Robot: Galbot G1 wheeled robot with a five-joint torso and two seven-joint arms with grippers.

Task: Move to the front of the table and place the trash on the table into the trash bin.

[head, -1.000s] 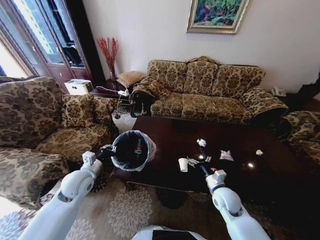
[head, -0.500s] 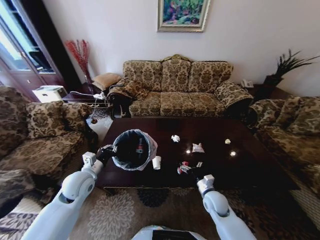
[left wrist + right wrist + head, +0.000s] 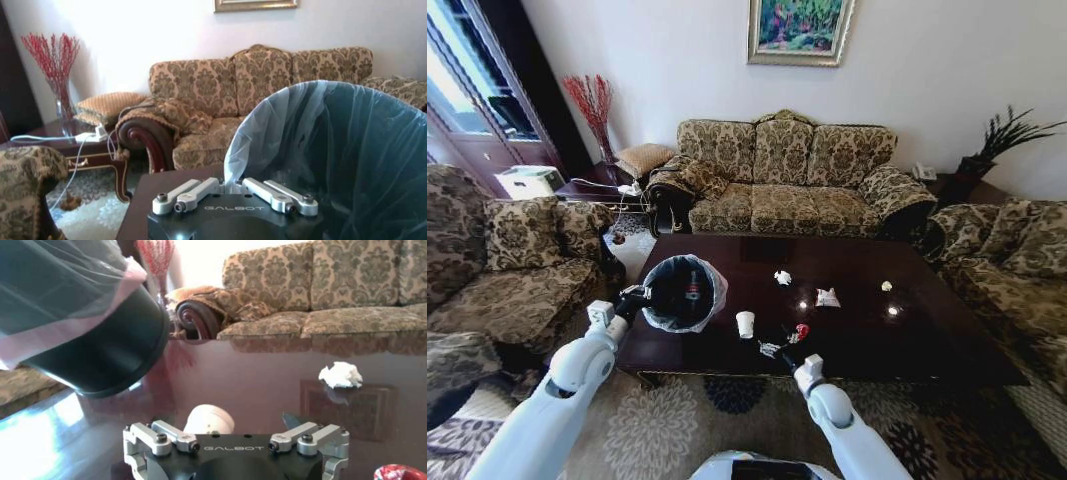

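The table [image 3: 927, 335] is glossy and dark, and lies just ahead of me. My left gripper [image 3: 635, 297] is shut on the rim of the trash bin [image 3: 683, 292] and holds it tilted over the table's left end. The left wrist view shows the gripper [image 3: 230, 186] pinching the liner of the trash bin [image 3: 333, 150]. A bottle with a red label [image 3: 693, 289] lies inside. The trash on the table includes a white cup [image 3: 745, 323], a paper wad [image 3: 781, 277], a wrapper [image 3: 826, 297] and a red scrap [image 3: 801, 330]. My right gripper [image 3: 779, 349] hovers open near the front edge, facing the cup [image 3: 208, 419].
A long patterned sofa [image 3: 787, 180] stands behind the table, with armchairs on the left [image 3: 517, 270] and right [image 3: 1017, 270]. A small side table [image 3: 592, 188] with cables sits at the back left. A small pale wad [image 3: 886, 286] lies on the table's right half.
The camera has swung right and settled, so the table now sits centred. My right gripper has moved down and left toward the white cup. The left gripper still holds the bin.
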